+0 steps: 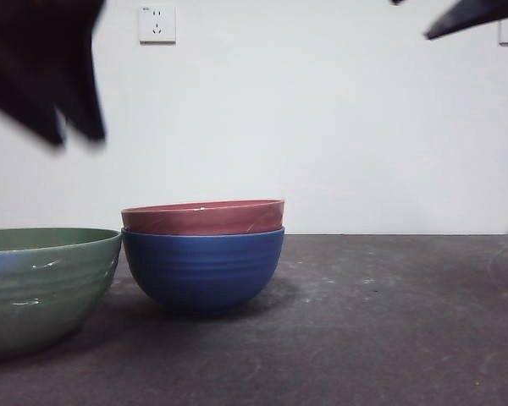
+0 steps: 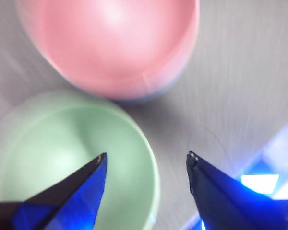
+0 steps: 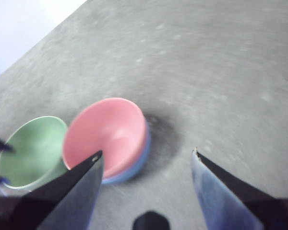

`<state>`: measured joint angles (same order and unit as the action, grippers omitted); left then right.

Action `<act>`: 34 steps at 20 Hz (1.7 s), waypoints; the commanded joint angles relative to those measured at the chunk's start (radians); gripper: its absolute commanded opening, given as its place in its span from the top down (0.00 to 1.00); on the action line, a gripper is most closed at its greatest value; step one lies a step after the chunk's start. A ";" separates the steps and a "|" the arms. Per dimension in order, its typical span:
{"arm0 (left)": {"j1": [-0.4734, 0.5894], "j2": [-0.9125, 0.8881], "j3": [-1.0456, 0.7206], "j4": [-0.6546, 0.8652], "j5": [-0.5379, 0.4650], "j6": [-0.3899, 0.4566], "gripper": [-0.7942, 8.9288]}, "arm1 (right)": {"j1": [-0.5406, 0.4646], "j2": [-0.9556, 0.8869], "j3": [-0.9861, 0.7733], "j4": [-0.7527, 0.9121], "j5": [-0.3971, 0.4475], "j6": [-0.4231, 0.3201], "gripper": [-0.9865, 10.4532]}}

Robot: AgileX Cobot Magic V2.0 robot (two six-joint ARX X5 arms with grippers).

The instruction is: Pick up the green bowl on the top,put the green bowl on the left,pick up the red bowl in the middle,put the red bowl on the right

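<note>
Green bowl (image 1: 42, 283) set down at the tabletop's left edge; red bowl (image 1: 203, 216) is next.
Left gripper (image 2: 146, 163) hangs empty, jaws wide, above it; right gripper (image 3: 146, 158), jaws wide, must descend onto the red rim atop the blue bowl (image 1: 203, 271).

My front camera sits low, about level with the table (image 1: 381, 321), and looks straight across it toward a white wall with a socket (image 1: 157, 24). The bowls stand close and large here: the green bowl (image 1: 42, 283) is cut by the frame edge, and the red bowl (image 1: 203, 216) sits nested in a blue bowl (image 1: 203, 271). My left wrist camera looks almost straight down from close above, between its own parted jaws, onto both bowls. My right wrist camera looks down at a slant from farther off, taking in more bare table. All three views share the green bowl and the red-on-blue stack.
</note>
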<state>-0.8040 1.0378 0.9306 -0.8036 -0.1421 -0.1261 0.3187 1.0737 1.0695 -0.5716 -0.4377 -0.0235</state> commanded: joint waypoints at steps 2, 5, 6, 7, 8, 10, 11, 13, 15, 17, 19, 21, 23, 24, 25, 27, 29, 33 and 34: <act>0.077 -0.084 0.106 -0.074 -0.018 0.019 0.63 | 0.137 0.145 0.141 -0.067 0.045 -0.056 0.65; 0.209 -0.152 0.182 -0.149 -0.053 0.069 0.63 | 0.266 0.293 0.281 -0.163 0.085 -0.117 0.65; 0.261 -0.175 0.193 -0.169 -0.065 0.084 0.63 | 0.305 0.341 0.324 -0.195 0.101 -0.130 0.65; 0.314 -0.200 0.195 -0.188 -0.066 0.101 0.63 | 0.343 0.386 0.362 -0.228 0.122 -0.150 0.65; 0.367 -0.220 0.195 -0.208 -0.066 0.109 0.63 | 0.382 0.431 0.396 -0.257 0.139 -0.167 0.66; 0.466 -0.257 0.195 -0.240 -0.066 0.132 0.63 | 0.446 0.509 0.439 -0.285 0.158 -0.189 0.67; 0.509 -0.272 0.195 -0.250 -0.061 0.143 0.63 | 0.478 0.541 0.445 -0.284 0.159 -0.195 0.67; 0.568 -0.290 0.195 -0.271 -0.024 0.155 0.63 | 0.533 0.594 0.446 -0.281 0.211 -0.216 0.67; 0.593 -0.294 0.195 -0.290 0.020 0.156 0.63 | 0.578 0.644 0.446 -0.270 0.292 -0.254 0.67; 0.596 -0.294 0.195 -0.299 0.019 0.156 0.63 | 0.599 0.690 0.446 -0.249 0.317 -0.277 0.67; 0.596 -0.294 0.195 -0.311 0.019 0.156 0.63 | 0.601 0.734 0.446 -0.234 0.314 -0.278 0.67; 0.596 -0.294 0.195 -0.324 0.019 0.156 0.63 | 0.600 0.774 0.446 -0.217 0.314 -0.279 0.67; 0.596 -0.294 0.195 -0.328 0.019 0.156 0.63 | 0.597 0.801 0.445 -0.210 0.314 -0.283 0.71; 0.596 -0.294 0.195 -0.328 0.019 0.156 0.63 | 0.597 0.813 0.445 -0.206 0.313 -0.286 0.73; 0.596 -0.294 0.195 -0.328 0.019 0.156 0.63 | 0.596 0.817 0.445 -0.204 0.314 -0.286 0.73; 0.596 -0.294 0.195 -0.328 0.019 0.156 0.63 | 0.591 0.821 0.445 -0.202 0.313 -0.286 0.77; 0.596 -0.294 0.195 -0.329 0.019 0.156 0.63 | 0.587 0.825 0.445 -0.202 0.313 -0.294 0.79; 0.596 -0.294 0.195 -0.328 0.019 0.157 0.63 | 0.572 0.830 0.445 -0.204 0.309 -0.300 0.81; 0.596 -0.294 0.195 -0.329 0.019 0.157 0.63 | 0.569 0.830 0.445 -0.207 0.309 -0.300 0.83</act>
<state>-0.2111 0.7460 1.1278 -1.1328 -0.1238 0.0193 0.8890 1.8858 1.5146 -0.7788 -0.1303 -0.3141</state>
